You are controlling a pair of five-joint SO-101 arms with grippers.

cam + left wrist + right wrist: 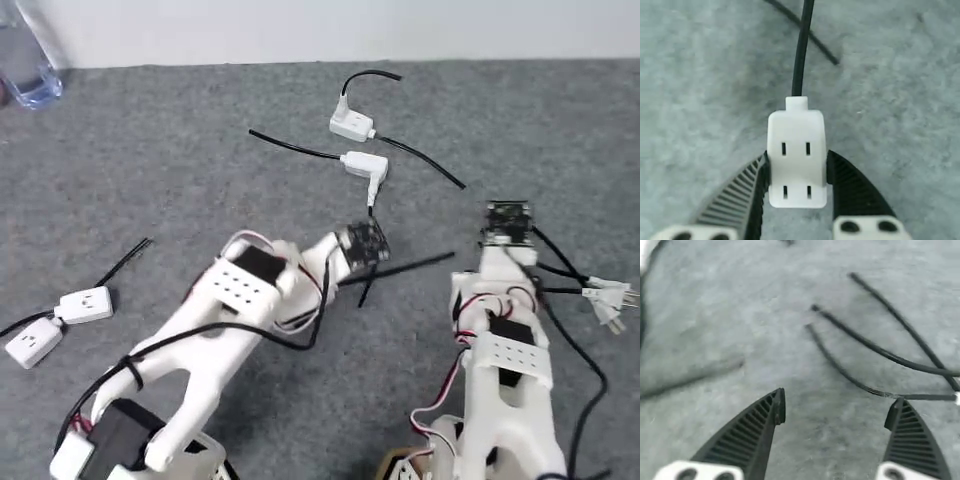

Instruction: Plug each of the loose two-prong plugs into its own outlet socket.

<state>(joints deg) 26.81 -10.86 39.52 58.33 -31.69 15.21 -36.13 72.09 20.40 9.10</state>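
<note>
In left fingers (747, 195) — outlet socket (796, 160).

A socket (797, 150) is sitting in the left gripper (796, 159), its cord (801, 50) running straight ahead. Loose cords (865, 345) are lying ahead of the open right gripper (838, 400), with plugs (608, 298) lying right of that arm.
</note>
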